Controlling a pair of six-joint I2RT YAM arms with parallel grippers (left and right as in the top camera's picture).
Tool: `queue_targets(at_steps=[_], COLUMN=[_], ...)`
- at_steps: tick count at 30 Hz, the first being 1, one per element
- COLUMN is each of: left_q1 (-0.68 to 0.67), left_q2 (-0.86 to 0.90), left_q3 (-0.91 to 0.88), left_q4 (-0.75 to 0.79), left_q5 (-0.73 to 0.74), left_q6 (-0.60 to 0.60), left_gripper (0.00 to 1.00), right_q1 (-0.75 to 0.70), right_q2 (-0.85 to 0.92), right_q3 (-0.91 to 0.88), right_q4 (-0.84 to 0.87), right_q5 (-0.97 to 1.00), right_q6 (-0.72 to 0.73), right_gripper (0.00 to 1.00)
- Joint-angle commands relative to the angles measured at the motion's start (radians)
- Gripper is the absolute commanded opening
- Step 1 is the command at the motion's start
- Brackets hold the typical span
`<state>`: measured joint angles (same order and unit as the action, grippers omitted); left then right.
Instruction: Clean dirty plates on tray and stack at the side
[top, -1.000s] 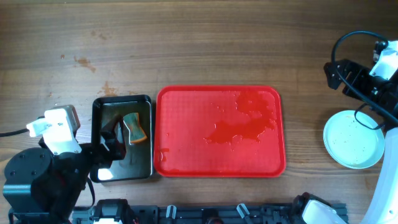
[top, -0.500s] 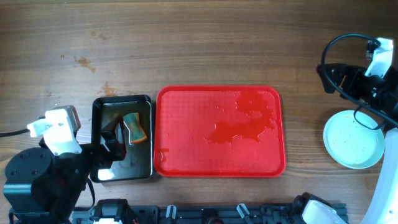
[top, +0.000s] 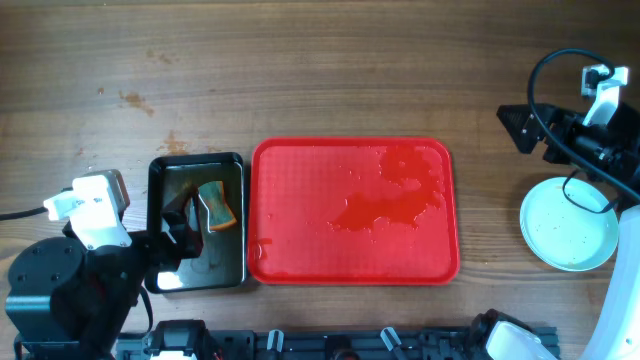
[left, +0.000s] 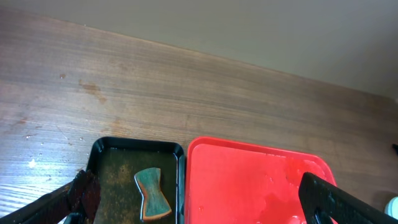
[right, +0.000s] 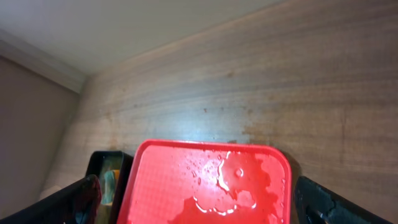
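Observation:
The red tray (top: 300, 200) lies mid-table with no plate on it, only a puddle of water (top: 385, 205) on its right half. The pale blue-white plates (top: 568, 225) sit on the bare wood at the far right as one round outline; how many are stacked there I cannot tell. My right gripper (top: 512, 125) hovers open up and left of them, pointing toward the tray (right: 168, 186), with nothing between its fingers (right: 74, 199). My left gripper (top: 178, 235) is open and empty at the lower left. Its wrist view takes in the tray (left: 236, 180).
A small black tray (top: 232, 170) sits against the red tray's left side and holds a green-and-orange sponge (top: 215, 205), also seen as the sponge (left: 152, 194) between the left fingers. The right arm's cable (top: 545, 70) loops above the plates. Bare wood stretches behind both trays.
The right arm has drawn up and to the left, away from the plates, its gripper now pointing left. The left arm, the trays and the sponge have not moved.

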<state>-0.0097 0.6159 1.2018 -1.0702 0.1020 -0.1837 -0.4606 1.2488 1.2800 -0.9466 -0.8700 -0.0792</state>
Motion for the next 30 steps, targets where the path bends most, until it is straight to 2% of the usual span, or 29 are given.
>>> queue_targets(at_steps=[1,7,11,19,21,23,27,30], left_q1=[0.005,0.005,0.005,0.005,0.005,0.005,0.005,0.005], left_q2=[0.0,0.0,0.0,0.0,0.0,0.0,0.0,0.0], left_q3=[0.01,0.01,0.01,0.01,0.01,0.01,0.01,0.01], left_q4=[0.002,0.002,0.002,0.002,0.002,0.002,0.002,0.002], left_q5=[-0.01,-0.01,-0.01,-0.01,-0.01,-0.01,-0.01,-0.01], left_q6=[0.023,0.023,0.023,0.023,0.023,0.023,0.023,0.023], left_gripper=[1.0,1.0,1.0,1.0,1.0,1.0,1.0,1.0], right_q1=[0.003,0.003,0.003,0.032,0.087,0.24,0.425,0.492], right_q2=[-0.018,-0.019,-0.02,-0.047,-0.063,-0.104,-0.176,-0.249], right_q3=[0.018,0.018,0.018,0.018,0.018,0.018,0.018,0.018], right_q4=[0.059,0.205,0.326,0.361,0.395,0.466,0.498,0.512], right_q5=[-0.049,-0.093,-0.195,-0.195,-0.153,0.02,0.293,0.375], right_q6=[0.011,0.007,0.003,0.004,0.003,0.0,0.0,0.0], right_gripper=[1.0,1.0,1.0,1.0,1.0,1.0,1.0,1.0])
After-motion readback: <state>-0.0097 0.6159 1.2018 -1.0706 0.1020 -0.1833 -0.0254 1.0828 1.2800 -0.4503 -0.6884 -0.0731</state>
